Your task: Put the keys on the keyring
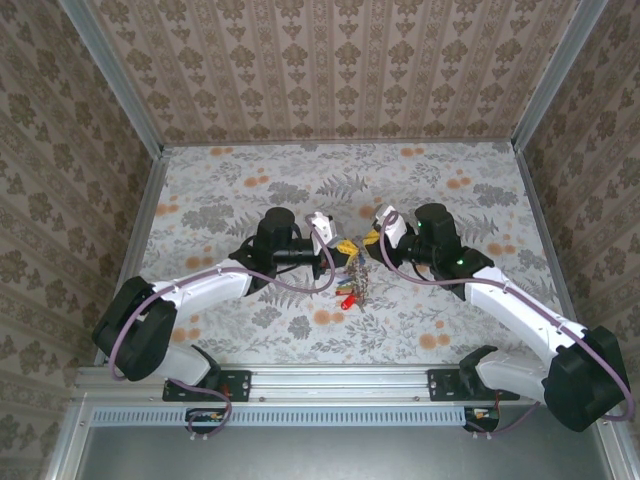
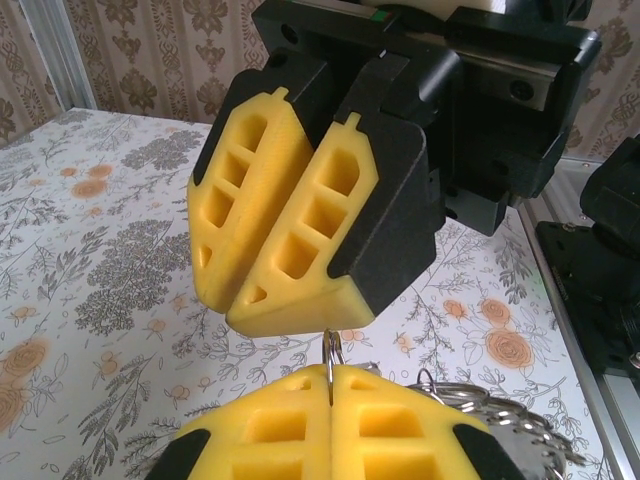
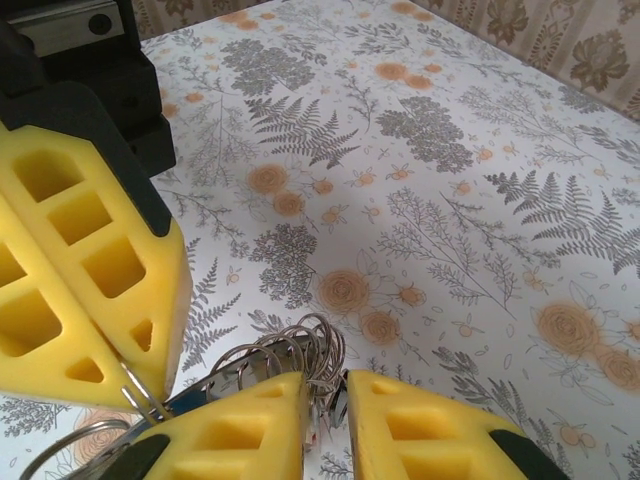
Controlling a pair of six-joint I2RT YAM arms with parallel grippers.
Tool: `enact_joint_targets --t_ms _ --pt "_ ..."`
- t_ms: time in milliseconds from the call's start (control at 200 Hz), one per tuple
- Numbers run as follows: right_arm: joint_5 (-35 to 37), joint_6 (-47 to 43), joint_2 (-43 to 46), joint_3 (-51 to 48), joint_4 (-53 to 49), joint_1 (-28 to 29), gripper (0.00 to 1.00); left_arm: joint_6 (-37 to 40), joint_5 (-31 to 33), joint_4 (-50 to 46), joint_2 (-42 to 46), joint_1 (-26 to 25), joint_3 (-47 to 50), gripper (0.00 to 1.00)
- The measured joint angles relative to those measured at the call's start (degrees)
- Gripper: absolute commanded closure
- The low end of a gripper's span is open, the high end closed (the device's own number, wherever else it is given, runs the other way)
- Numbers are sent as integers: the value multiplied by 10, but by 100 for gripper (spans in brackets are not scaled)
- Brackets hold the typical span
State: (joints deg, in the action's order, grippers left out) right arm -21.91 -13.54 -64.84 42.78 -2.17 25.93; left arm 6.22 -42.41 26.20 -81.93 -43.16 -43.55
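Note:
Above the middle of the table, both grippers meet at the keyring (image 1: 356, 280), a bunch of silver keys and coloured tags hanging below them. My left gripper (image 2: 330, 385) is shut on a thin metal ring wire (image 2: 331, 352) that sticks up between its yellow pads. The right gripper (image 3: 327, 405) stands slightly open, a narrow gap between its pads. Beyond that gap are several small split rings (image 3: 305, 350) with silver keys (image 3: 338, 405) hanging from them. The right gripper's fingers (image 2: 300, 240) face the left gripper's tips. Whether the pads touch the keys I cannot tell.
The floral table (image 1: 450, 330) lies under the hanging bunch. Patterned walls (image 1: 330, 70) close in the back and both sides. A metal rail (image 1: 330, 385) runs along the near edge by the arm bases. The left gripper's fingers (image 3: 90, 270) crowd the right wrist view's left side.

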Motion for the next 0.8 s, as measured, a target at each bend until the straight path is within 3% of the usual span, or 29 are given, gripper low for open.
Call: enact_joint_targets --t_ms 355,800 --pt "20 -54 82 -22 -26 -23 67 10 -3 -19 0 0 -4 100" --pt "-136 -174 82 -23 -71 -25 70 26 -59 -68 -5 0 -46 100"
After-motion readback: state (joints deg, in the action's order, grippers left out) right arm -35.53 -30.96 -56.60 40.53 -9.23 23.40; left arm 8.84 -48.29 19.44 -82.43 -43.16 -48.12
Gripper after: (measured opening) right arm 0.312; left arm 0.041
